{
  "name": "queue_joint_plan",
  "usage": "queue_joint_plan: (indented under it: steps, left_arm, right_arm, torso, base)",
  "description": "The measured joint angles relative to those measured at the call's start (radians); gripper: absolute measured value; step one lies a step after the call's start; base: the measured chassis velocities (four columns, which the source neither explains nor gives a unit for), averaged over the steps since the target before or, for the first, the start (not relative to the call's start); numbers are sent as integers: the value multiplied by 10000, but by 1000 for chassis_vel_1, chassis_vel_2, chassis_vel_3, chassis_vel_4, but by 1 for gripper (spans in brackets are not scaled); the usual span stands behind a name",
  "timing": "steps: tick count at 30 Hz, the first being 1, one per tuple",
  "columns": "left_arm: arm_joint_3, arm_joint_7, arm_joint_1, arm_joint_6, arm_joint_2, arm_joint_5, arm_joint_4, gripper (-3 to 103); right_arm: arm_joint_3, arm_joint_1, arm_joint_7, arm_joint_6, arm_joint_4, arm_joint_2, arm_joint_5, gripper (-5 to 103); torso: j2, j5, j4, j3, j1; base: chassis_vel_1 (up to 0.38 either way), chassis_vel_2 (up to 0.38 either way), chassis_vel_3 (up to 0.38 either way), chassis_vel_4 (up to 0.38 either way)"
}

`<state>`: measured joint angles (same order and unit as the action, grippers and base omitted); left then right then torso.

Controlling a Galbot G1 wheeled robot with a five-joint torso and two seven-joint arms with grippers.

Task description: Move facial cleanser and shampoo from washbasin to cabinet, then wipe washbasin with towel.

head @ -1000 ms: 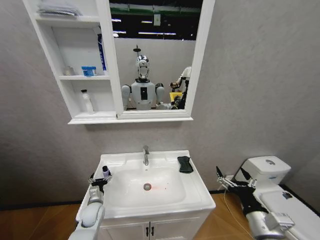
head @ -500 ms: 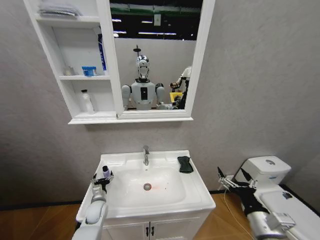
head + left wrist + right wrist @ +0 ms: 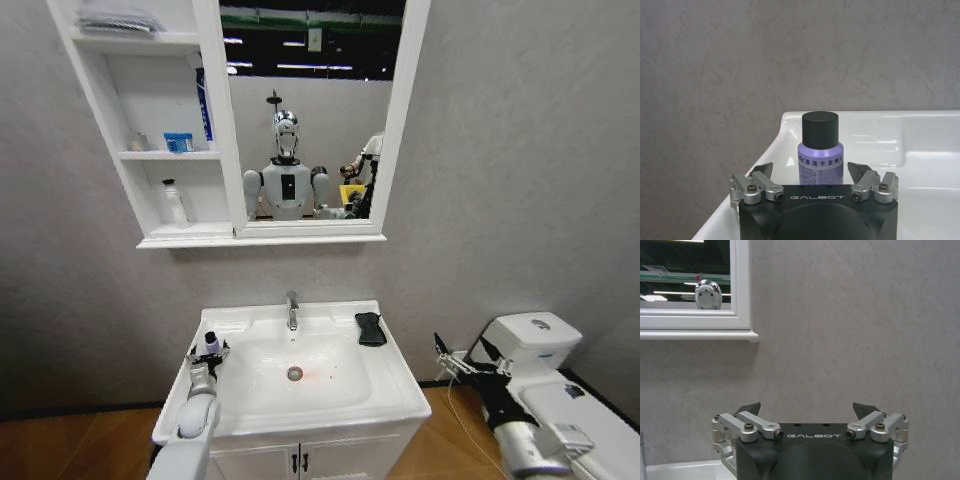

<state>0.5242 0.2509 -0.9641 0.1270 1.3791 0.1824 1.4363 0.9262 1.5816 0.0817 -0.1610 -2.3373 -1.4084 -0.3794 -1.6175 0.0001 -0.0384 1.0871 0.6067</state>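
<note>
— On the washbasin [image 3: 330, 400], left rear corner: small purple bottle [image 3: 820, 150] with a black cap, standing upright, long axis vertical. Likely the shampoo or the cleanser; label too small to settle which.

— And from the left gripper [image 3: 812, 172]?

— Straight ahead of it, centred between the two fingertips [image 3: 762, 170], level with them. Jaws spread wide, wider than the bottle, nothing held, no contact yet.

— Nearer arm?

— Left, plainly. Left gripper [image 3: 207, 362] over the washbasin's left rim, fingers either side of the bottle [image 3: 211, 342]. Right gripper [image 3: 447, 362] off to the right of the washbasin, well apart from it, toward the toilet [image 3: 530, 340]; jaws wide there too, empty, facing bare wall.

— So the approach?

— Probably done already, now a close across the bottle's body below the cap. Upright and narrow, so likely to tip if nudged off-centre.

— Other things?

— Towel [image 3: 370, 328] on the washbasin's right rear corner, untouched. Cabinet [image 3: 150, 150] above the washbasin, to the left of the mirror, a white bottle already on its lowest shelf.
</note>
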Motion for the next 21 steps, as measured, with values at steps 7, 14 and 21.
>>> queue_joint_plan:
  steps: [7,14,21]
  left_arm:
    - [-17,-60,289,25,55,10,-337,61]
    - [-72,-186,356,99,49,28,-236,43]
    - [71,525,-418,712,-770,413,1627,43]
  right_arm:
    - [-19,-198,86,38,186,33,10,100]
    - [-1,-226,137,11,103,98,-3,100]
    - [-232,-329,122,-46,275,101,57,100]
  torso:
    - [0,-1,0,0,1]
    - [0,-3,-1,0,0]
    - [0,-3,-1,0,1]
  base:
    - [0,0,0,0]
    - [0,0,0,0]
    - [0,0,0,0]
